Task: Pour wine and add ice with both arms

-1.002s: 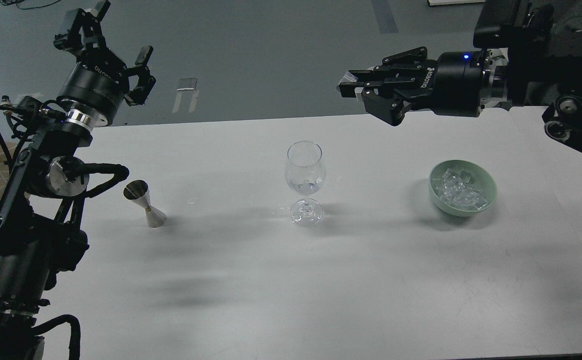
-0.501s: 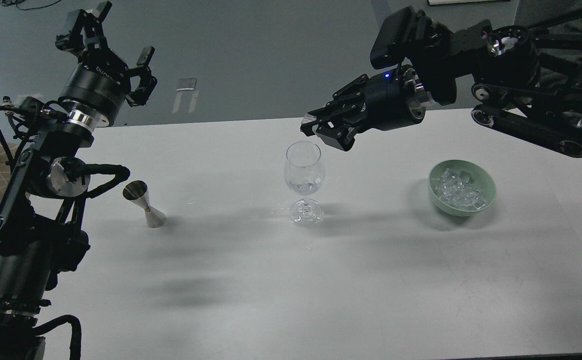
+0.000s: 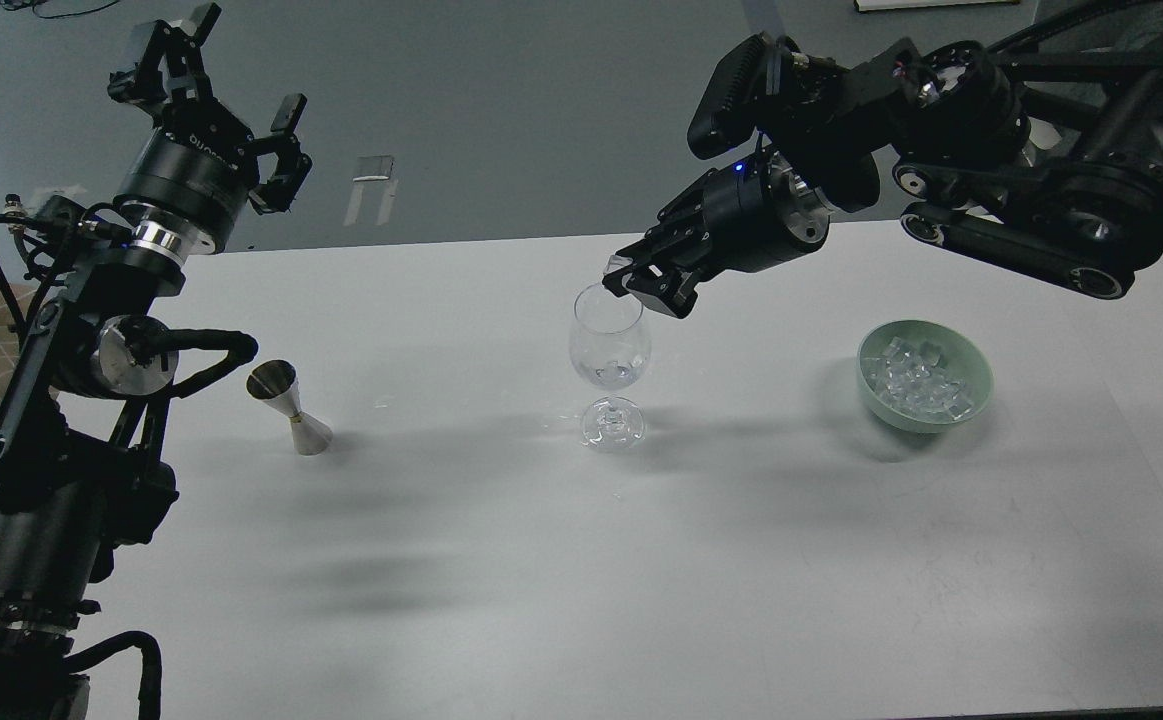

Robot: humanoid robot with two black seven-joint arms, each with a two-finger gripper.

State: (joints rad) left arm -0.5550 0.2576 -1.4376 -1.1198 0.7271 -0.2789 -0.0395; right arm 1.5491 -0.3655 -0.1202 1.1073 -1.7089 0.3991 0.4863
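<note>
A clear stemmed wine glass (image 3: 609, 345) stands mid-table with a little clear wine (image 3: 613, 376) and an ice cube at its bottom. My right gripper (image 3: 629, 278) is shut on a clear ice cube (image 3: 617, 266) and hangs at the glass's right rim. A green bowl (image 3: 971, 400) at the right holds several ice cubes (image 3: 916, 380). My left gripper (image 3: 216, 85) is open and empty, raised high at the far left, well above the table.
A silver double-ended jigger (image 3: 289, 408) stands upright on the white table (image 3: 501, 560) at the left, close to my left arm's elbow. The right arm's links stretch across the upper right above the bowl.
My right gripper has swung left from above the bowl side and come down to the glass rim, carrying the ice cube. The left arm has hardly moved.
</note>
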